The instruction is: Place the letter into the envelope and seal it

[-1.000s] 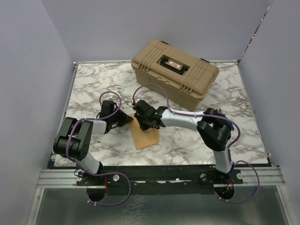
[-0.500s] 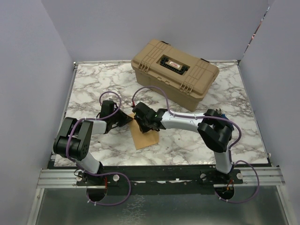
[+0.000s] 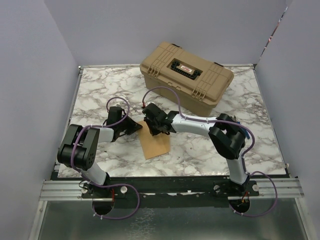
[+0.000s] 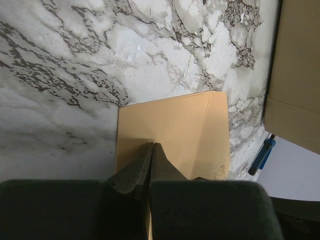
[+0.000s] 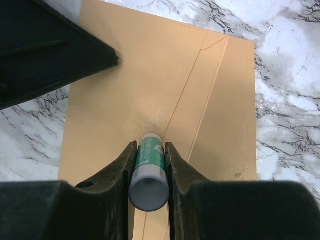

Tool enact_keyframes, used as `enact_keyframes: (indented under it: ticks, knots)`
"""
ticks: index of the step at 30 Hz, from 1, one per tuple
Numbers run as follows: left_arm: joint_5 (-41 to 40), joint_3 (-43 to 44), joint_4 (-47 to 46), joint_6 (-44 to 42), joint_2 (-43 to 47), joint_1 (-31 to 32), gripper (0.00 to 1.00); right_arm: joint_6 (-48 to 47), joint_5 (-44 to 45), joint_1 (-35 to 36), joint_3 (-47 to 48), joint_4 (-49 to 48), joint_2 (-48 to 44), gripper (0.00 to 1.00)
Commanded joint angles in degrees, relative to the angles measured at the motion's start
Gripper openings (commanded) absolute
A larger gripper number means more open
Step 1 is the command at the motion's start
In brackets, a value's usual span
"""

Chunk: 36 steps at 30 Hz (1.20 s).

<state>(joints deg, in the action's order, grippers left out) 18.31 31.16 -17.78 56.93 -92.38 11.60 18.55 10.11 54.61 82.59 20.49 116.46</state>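
Note:
The orange-brown envelope lies flat on the marble table with its flap open; its fold lines show in the right wrist view and the left wrist view. My right gripper is shut on a green-and-white glue stick, whose tip touches the envelope at a fold line. In the top view it hangs over the envelope's far end. My left gripper is shut, with its tips resting on the envelope's left part. The letter is not visible.
A tan hard case stands at the back of the table, behind the right arm; its side shows at the right of the left wrist view. The left gripper's black body fills the top left of the right wrist view.
My right gripper with the glue stick has shifted a little toward the back of the table along the envelope. The left gripper and the envelope have stayed put.

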Motion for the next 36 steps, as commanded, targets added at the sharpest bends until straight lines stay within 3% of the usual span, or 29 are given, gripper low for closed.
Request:
enact_keyframes:
  ticks: [1,7,15,22,29,36]
  knots:
    - [-3.6,-1.7,10.5,-3.9,-3.9,0.2,0.00,-2.2,-5.2,-0.4,0.2,-3.2,-4.1,0.00]
    - [-2.3,-0.1,10.7,-4.7,-1.7,0.1,0.00,2.2,-14.2,-1.0,-5.5,-9.8,-17.0,0.00]
    - [3.5,3.4,10.7,-4.2,3.6,0.3,0.01,13.5,-12.4,-2.8,-15.9,-11.1,-28.9,0.00]
    - [11.9,6.9,11.4,-4.7,10.9,0.3,0.32,27.4,-4.8,-4.3,-26.4,-3.6,-38.9,0.00]
    - [10.7,3.9,14.0,-4.3,19.1,0.3,0.67,40.1,-1.6,-5.7,-39.3,-0.7,-50.2,0.01]
    - [8.7,0.8,16.0,-4.6,23.8,0.3,0.83,50.1,-2.2,-12.0,-50.6,-2.8,-59.6,0.02]
